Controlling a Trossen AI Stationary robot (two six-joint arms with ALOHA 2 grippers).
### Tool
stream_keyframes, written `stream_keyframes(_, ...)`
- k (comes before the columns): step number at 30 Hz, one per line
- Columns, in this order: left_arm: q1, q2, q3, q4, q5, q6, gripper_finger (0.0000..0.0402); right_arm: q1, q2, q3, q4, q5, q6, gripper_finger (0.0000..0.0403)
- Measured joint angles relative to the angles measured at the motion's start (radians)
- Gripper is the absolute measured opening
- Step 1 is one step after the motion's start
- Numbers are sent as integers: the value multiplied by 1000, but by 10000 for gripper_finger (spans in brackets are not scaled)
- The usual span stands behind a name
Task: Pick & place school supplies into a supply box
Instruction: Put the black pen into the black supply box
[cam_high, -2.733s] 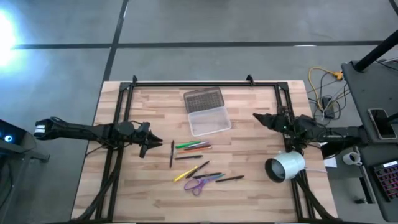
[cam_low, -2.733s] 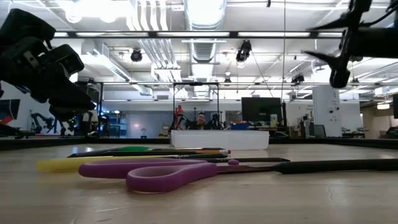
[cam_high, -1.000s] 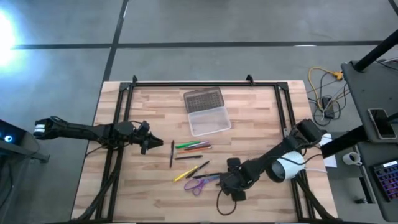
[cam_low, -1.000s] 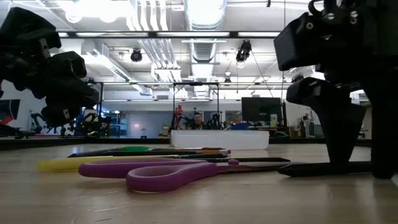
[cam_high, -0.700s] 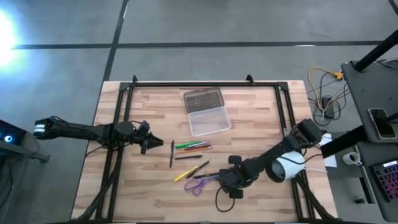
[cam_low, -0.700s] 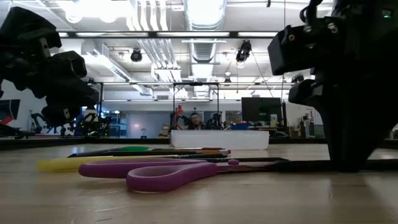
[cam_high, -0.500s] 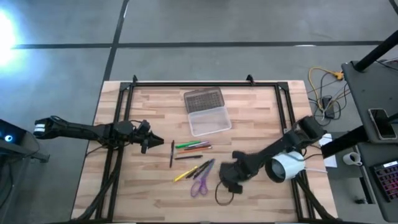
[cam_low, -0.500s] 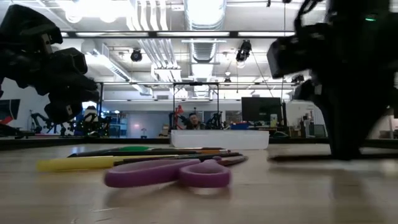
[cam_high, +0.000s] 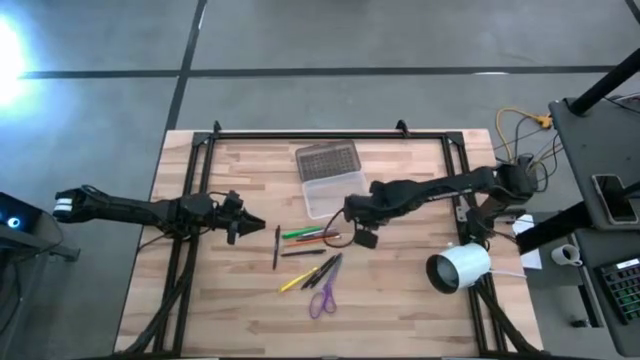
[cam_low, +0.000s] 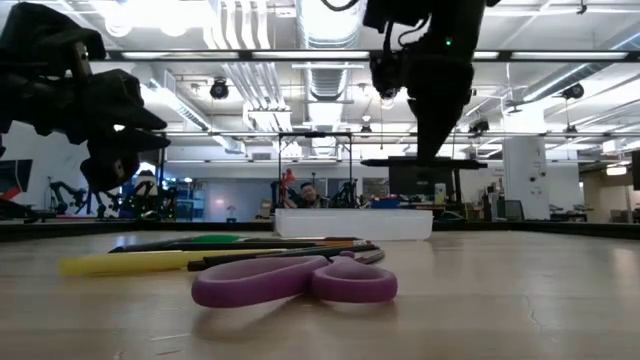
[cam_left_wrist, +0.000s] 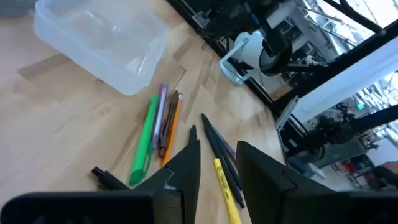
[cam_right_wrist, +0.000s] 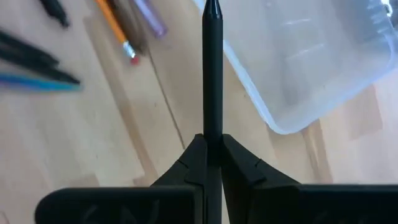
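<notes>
Carrying a black pen (cam_right_wrist: 212, 68) clamped in the right tool (cam_high: 352, 212) at centre frame, just beside the supply box (cam_high: 336, 193); risking a miss past its near wall if released early; left tool (cam_high: 243, 226) parted, idle at left, above the worktop (cam_high: 400, 300).

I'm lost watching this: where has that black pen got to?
The right gripper holds the black pen above the table, beside the supply box, past the green and orange pens.

Bright ceiling glare, blurred foreground
</notes>
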Motion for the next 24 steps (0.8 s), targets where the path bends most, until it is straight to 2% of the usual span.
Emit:
stream_keyframes(4, 0, 0, 0, -1, 1, -17, 88, 32, 21, 2, -36, -37, -45, 14)
stream_keyframes(14, 0, 0, 0, -4, 1, -17, 88, 142, 20, -2, -50, -67, -23, 13)
stream_keyframes(20, 0, 0, 0, -4, 1, -19, 88, 227, 103, -10, -16, -147, -47, 13)
stream_keyframes(24, 0, 0, 0, -5, 1, -48, 88, 269, 148, 5, -16, -153, -52, 13)
